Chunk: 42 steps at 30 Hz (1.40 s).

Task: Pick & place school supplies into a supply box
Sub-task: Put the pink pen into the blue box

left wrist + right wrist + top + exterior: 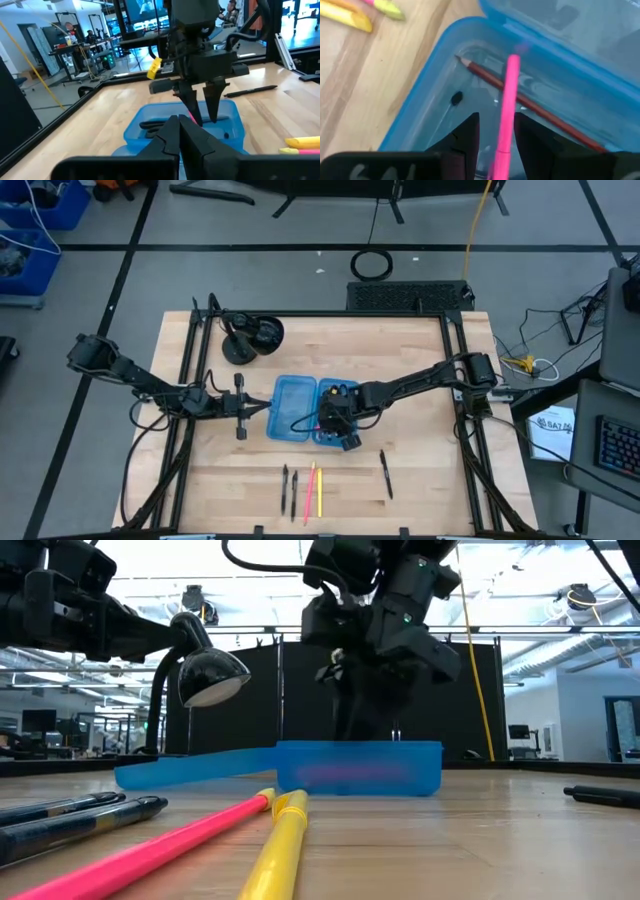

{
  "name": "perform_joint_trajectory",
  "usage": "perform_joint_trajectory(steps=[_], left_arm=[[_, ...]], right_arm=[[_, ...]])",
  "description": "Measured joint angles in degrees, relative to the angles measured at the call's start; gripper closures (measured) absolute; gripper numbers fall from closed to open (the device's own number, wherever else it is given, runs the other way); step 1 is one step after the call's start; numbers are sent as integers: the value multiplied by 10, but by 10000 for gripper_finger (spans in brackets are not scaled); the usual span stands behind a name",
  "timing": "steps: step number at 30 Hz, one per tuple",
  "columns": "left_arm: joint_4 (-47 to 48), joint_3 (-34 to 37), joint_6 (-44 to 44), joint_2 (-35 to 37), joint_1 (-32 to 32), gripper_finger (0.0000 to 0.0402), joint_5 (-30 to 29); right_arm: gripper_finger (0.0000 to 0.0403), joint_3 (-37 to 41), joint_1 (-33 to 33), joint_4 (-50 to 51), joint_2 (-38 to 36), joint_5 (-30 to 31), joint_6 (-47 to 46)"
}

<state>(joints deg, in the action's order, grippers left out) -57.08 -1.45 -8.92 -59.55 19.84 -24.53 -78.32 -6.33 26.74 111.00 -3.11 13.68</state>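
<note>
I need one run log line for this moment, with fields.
right hand: open around pink pen in supply box | brown pencil: in box | left hand: at box edge

In the high view, the right gripper (341, 427) is covering much of the supply box (292, 409), hiding that half's contents. At worktop (480, 840) level, the translucent box wall is blurring whatever is lying inside into a faint pink smear. The pink pen (506, 102) is running out of the right wrist picture between the fingers, its lower end unseen, and the brown pencil (520, 100) is passing behind it. The black pen (603, 796) is being cut off by the frame edge.
</note>
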Motion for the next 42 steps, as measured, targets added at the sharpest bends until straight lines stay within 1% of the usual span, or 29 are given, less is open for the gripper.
perform_joint_trajectory(steps=[6,11,17,22,28,34,38,42], left_arm=[[0,0,0,0,0,367,0],[0,0,1,0,0,362,1],[0,0,1,0,0,362,3],[1,0,2,0,0,362,4],[1,0,2,0,0,362,4],[1,0,5,0,0,362,4],[1,0,5,0,0,362,4],[0,0,5,0,0,362,4]], right_arm=[[292,0,7,-23,9,0,1],[292,0,11,-16,34,-1,3],[296,0,10,-17,42,-1,10],[317,0,11,-17,42,-1,35],[375,0,11,-17,42,-1,35],[377,0,11,-17,42,-2,27],[369,0,11,-13,42,-2,22],[376,0,11,-4,37,-2,22]])
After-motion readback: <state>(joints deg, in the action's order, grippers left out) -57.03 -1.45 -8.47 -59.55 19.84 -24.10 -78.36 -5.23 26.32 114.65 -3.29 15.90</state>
